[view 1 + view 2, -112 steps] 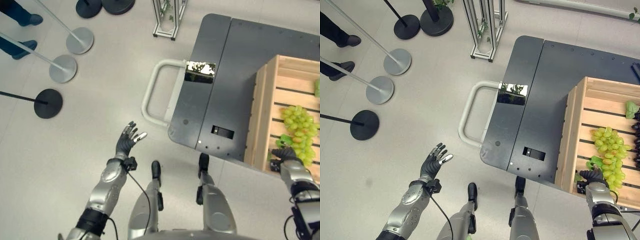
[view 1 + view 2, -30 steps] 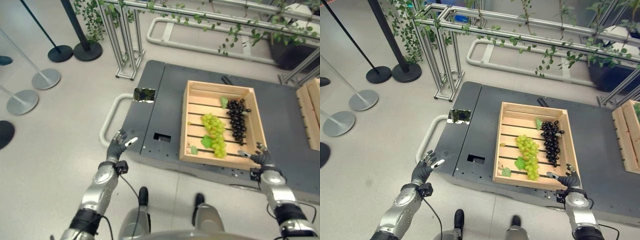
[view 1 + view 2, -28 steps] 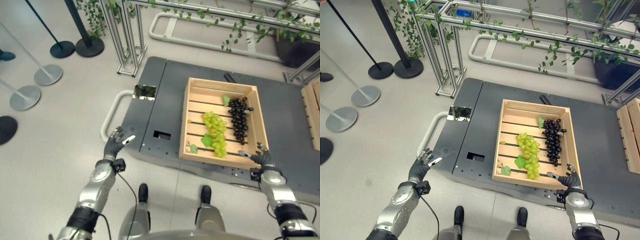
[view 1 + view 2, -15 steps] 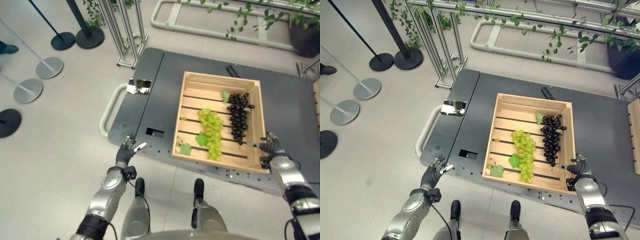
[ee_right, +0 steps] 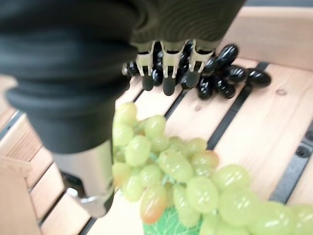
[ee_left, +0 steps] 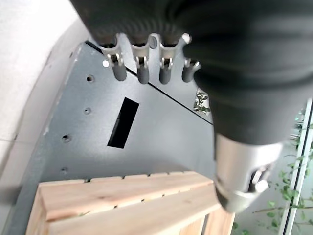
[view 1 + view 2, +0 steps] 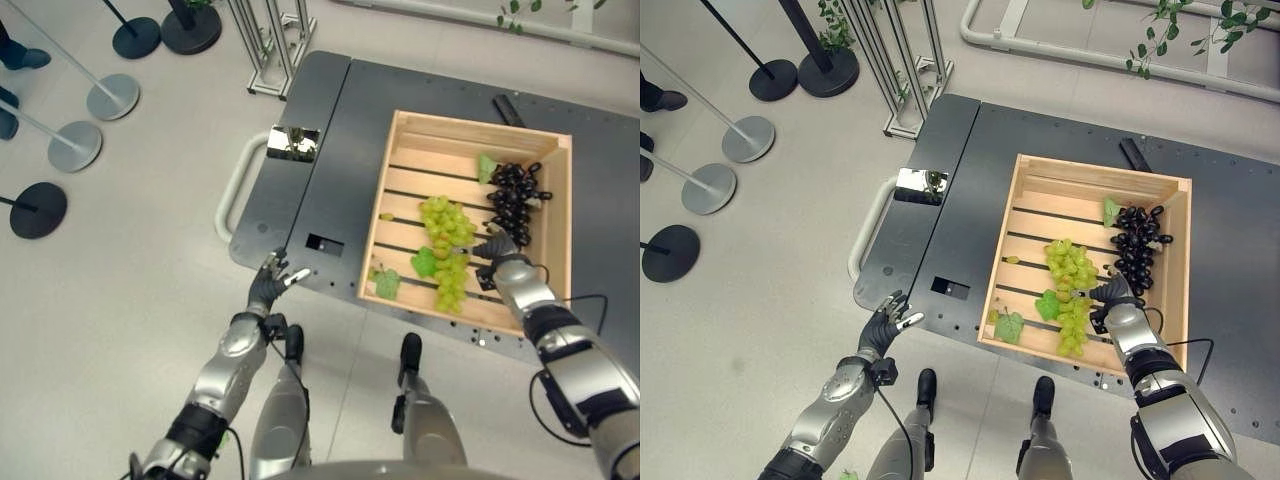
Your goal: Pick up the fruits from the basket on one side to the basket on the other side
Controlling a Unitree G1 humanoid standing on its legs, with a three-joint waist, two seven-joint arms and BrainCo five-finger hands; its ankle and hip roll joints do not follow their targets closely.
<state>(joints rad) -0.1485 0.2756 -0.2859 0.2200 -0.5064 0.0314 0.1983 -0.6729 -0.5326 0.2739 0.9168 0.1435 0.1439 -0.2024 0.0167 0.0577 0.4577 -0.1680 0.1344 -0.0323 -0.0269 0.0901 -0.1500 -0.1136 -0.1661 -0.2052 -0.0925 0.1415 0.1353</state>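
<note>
Wooden crate (image 7: 1027, 190) — green grapes (image 7: 1071, 265), black grapes (image 7: 1135, 243).

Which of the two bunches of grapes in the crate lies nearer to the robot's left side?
The green bunch. It lies in the middle of the wooden crate, while the black bunch lies toward the robot's right.

A dark grey cart (image 7: 1040, 150) is set on the pale floor (image 7: 760, 290); round stanchion bases (image 7: 748, 138) are seen to its left.

Our right hand (image 7: 1110, 296) hovers inside the wooden crate (image 7: 1011, 241), green grapes (image 7: 1068, 275) just beside its fingers, black grapes (image 7: 1134, 244) beyond; our left hand (image 7: 883, 323) hangs with fingers spread, well apart.
</note>
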